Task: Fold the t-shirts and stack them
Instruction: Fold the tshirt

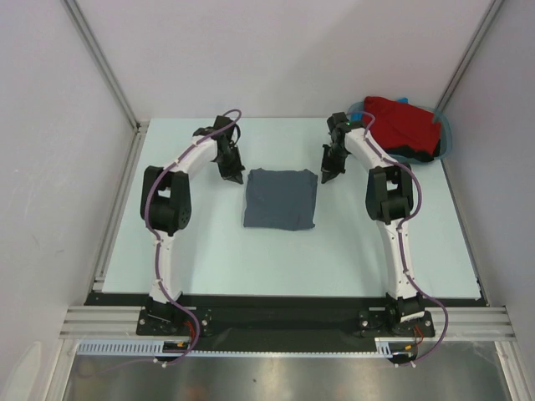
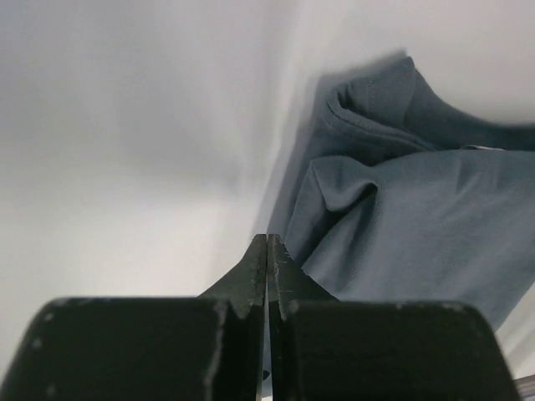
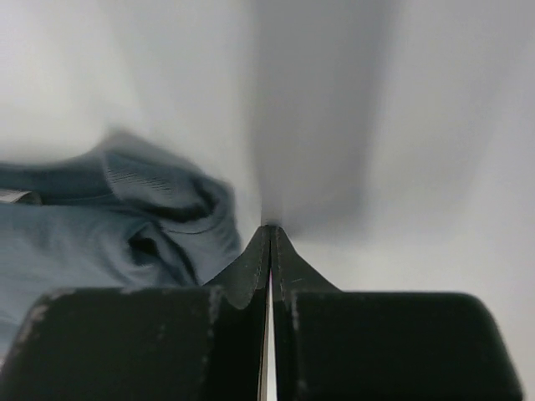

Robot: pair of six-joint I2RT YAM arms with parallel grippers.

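The left jaws are pressed shut, tips meeting, with nothing between them; the right jaws are the same. Both pairs point down at the desk (image 1: 209, 242). The grey t-shirt (image 1: 280, 199) lies folded into a rough square between the 2 pairs, its far corners just beside each pair but apart from them. The red t-shirt (image 1: 401, 124) sits heaped in a tub (image 1: 445, 134) behind the right jaws, on their outer side.

A robot lab cell: white partition walls (image 1: 276, 50), aluminium rail (image 1: 100, 321).
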